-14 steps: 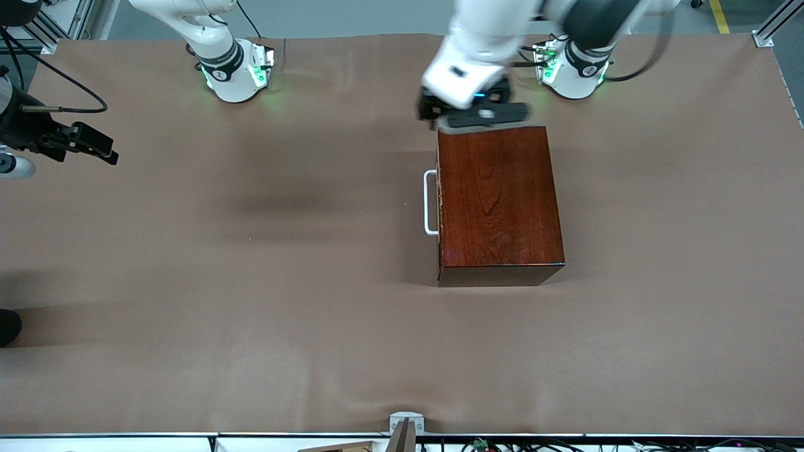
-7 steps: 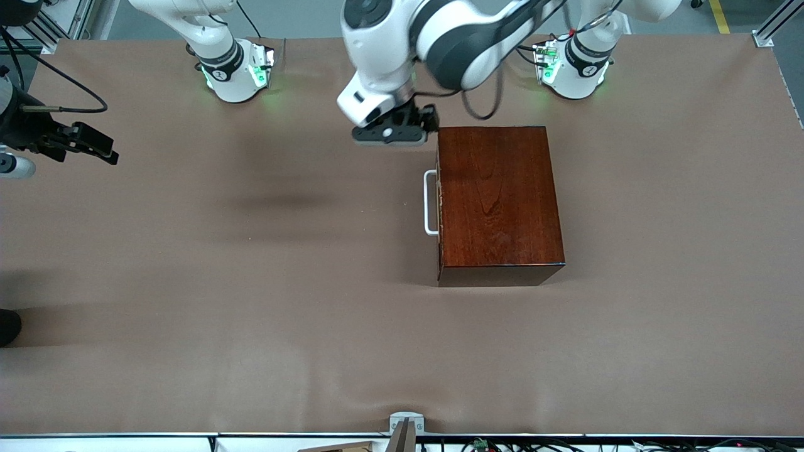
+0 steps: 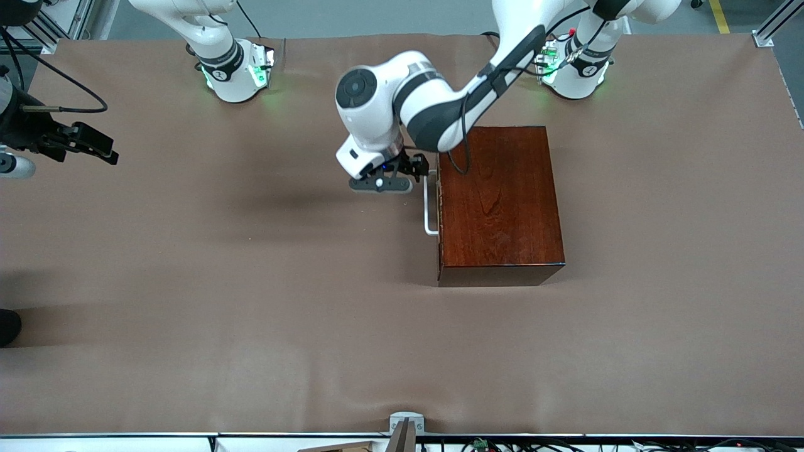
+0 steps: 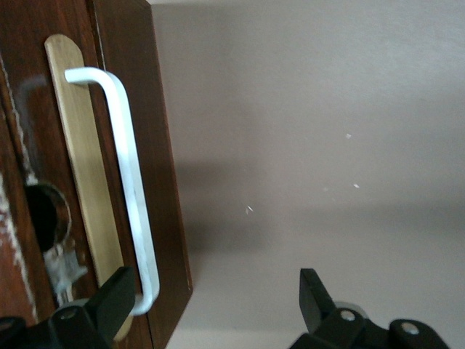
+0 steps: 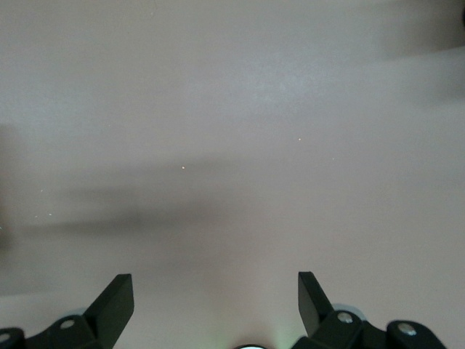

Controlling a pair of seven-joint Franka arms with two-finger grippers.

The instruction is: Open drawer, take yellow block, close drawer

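One drawer, shut; two grippers open.

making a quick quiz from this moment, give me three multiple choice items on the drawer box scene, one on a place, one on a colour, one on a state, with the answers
1. Where is the left gripper?
A. over the box's top
B. in front of the drawer, beside its handle
C. at the table's edge nearest the camera

2. What colour is the drawer handle?
A. white
B. black
C. yellow

3. What state is the drawer in?
A. pulled fully out
C. lifted off the table
B. shut inside the box

Answers: 1 B, its open fingers straddle bare table next to the handle, not yet gripping it. 2 A, the bar shows white against the dark red box. 3 B, the drawer front sits flush with the box. The right gripper waits open at its end of the table.
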